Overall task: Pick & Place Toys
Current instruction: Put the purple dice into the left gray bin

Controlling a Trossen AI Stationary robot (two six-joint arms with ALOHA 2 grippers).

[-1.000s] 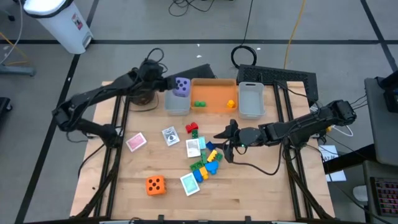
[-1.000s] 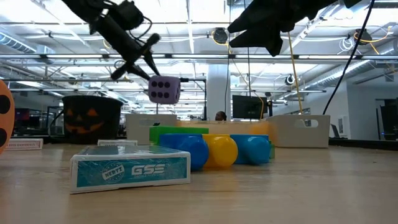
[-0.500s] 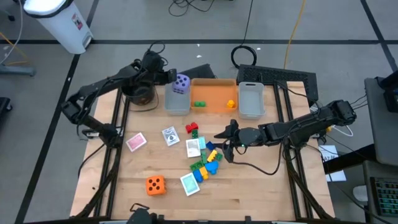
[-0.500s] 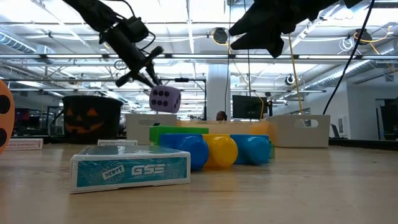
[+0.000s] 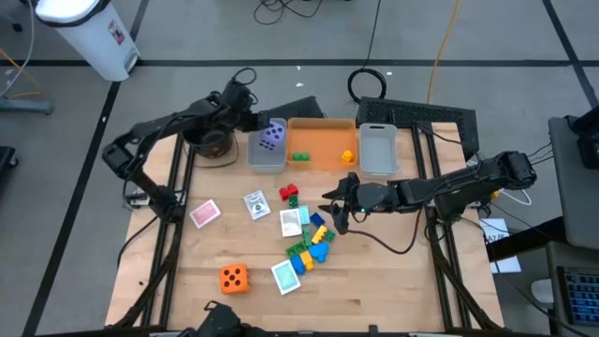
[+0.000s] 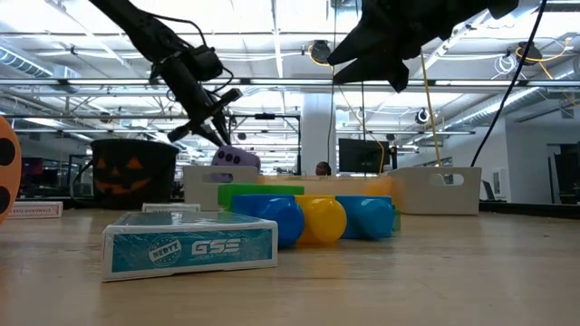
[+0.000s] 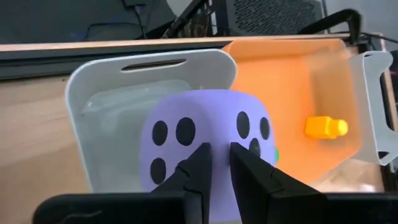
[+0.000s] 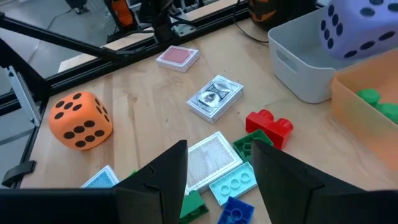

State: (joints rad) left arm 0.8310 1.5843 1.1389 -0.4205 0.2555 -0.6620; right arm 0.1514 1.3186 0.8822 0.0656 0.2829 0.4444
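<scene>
Your purple die (image 5: pixel 270 137) is being lowered into the left grey bin (image 5: pixel 265 154); left gripper (image 5: pixel 247 121) nearly closed, holding it; right gripper (image 5: pixel 334 212) half-open over the bricks (image 5: pixel 313 241).

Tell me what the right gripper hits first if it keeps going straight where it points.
Probably the loose toys just ahead: the right gripper points at the white card and the red brick lying on the table. Depth is unclear, so which one comes first is uncertain.

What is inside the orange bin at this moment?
The orange bin holds a green brick and a yellow brick. In the left wrist view, the purple die covers most of the green one.
</scene>
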